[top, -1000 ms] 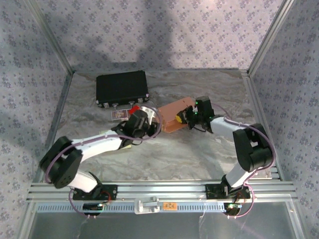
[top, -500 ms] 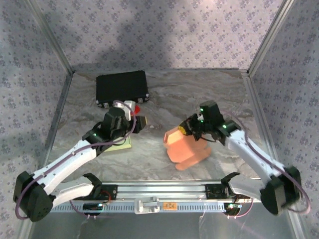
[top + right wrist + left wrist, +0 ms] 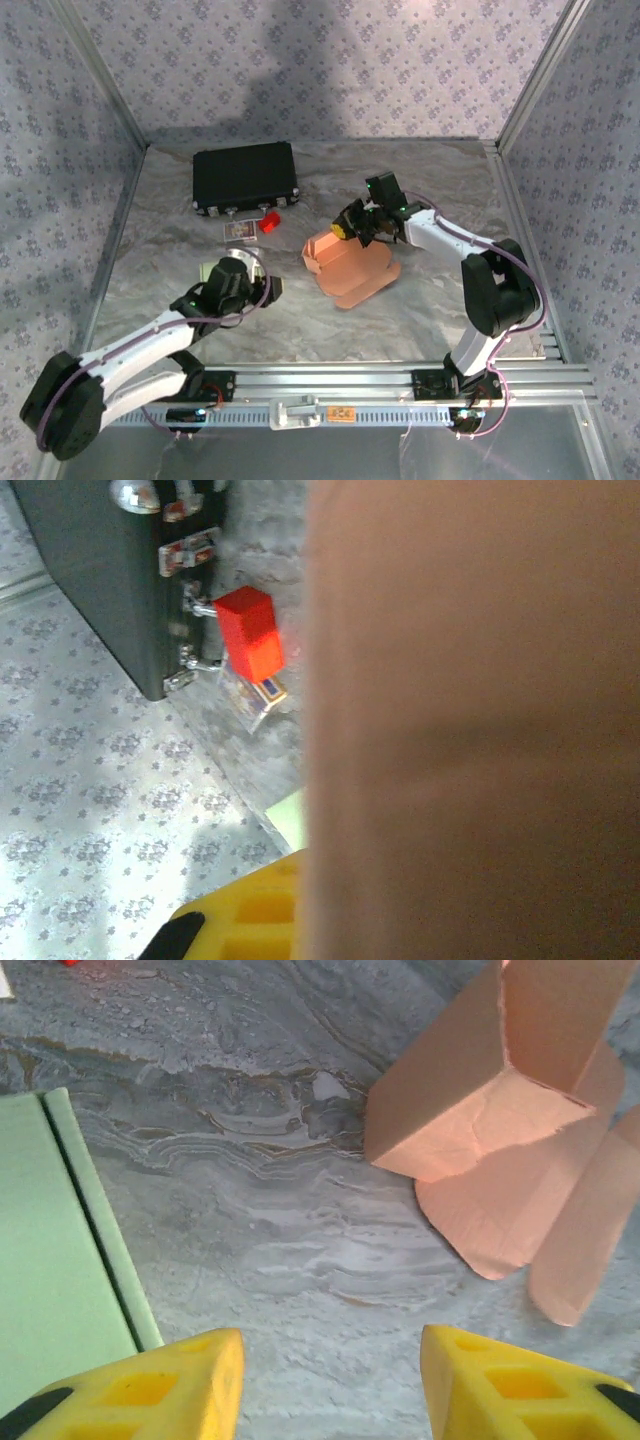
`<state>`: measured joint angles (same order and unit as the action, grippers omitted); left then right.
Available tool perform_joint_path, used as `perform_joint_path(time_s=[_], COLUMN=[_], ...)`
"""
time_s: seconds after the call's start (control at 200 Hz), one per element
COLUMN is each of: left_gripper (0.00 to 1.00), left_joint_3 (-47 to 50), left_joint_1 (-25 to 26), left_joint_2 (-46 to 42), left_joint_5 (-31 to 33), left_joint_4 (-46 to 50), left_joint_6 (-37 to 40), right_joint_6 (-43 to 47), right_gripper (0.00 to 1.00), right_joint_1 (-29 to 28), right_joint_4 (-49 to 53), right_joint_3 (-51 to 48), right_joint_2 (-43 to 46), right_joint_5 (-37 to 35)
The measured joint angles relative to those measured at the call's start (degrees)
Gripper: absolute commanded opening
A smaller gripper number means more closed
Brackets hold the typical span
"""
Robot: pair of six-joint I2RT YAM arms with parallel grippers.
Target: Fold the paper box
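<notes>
Nearest, the left gripper (image 3: 330,1375) is held over the grey marbled table (image 3: 250,1210), its yellow fingers apart with nothing between them. A pale green sheet (image 3: 50,1260) is seen just to its left. Further out, near the table's middle, the salmon paper box (image 3: 350,265) is stood tilted, its flaps spread on the surface. Its far right edge is clamped by the right gripper (image 3: 352,226). Beyond, to the left, a red block (image 3: 268,220) and a small card (image 3: 238,230) are laid just before a black case (image 3: 245,178).
</notes>
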<state>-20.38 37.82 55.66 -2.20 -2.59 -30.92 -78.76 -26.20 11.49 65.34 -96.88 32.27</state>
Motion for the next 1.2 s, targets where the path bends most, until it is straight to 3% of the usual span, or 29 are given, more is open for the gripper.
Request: perform_joint_path(time_s=[0.2, 0.57, 1.004, 1.199], left_gripper=[0.46, 0.47, 0.45, 0.47], left_joint_3=[-4.9, -11.5, -15.8, -15.9], left_joint_1=[-0.4, 0.9, 3.2, 3.5], left_joint_2=[13.8, 28.9, 36.7, 34.2], left_joint_5=[-2.2, -7.3, -9.4, -8.8], left_joint_4=[-9.3, -21.5, -26.1, -25.1], left_joint_6=[4.7, 10.1, 10.3, 10.0], right_joint_6=[1.7, 1.9, -0.4, -2.8], right_gripper=[0.0, 0.0, 0.0, 0.0], right_joint_1=[2.1, 3.8, 5.8, 5.8], right_joint_4=[-2.7, -10.6, -25.2, -29.0], right_joint_3=[-1.0, -4.6, -14.0, -13.9], right_joint_2=[-0.9, -1.7, -0.5, 1.0], right_joint_5=[3.0, 5.1, 6.1, 6.1])
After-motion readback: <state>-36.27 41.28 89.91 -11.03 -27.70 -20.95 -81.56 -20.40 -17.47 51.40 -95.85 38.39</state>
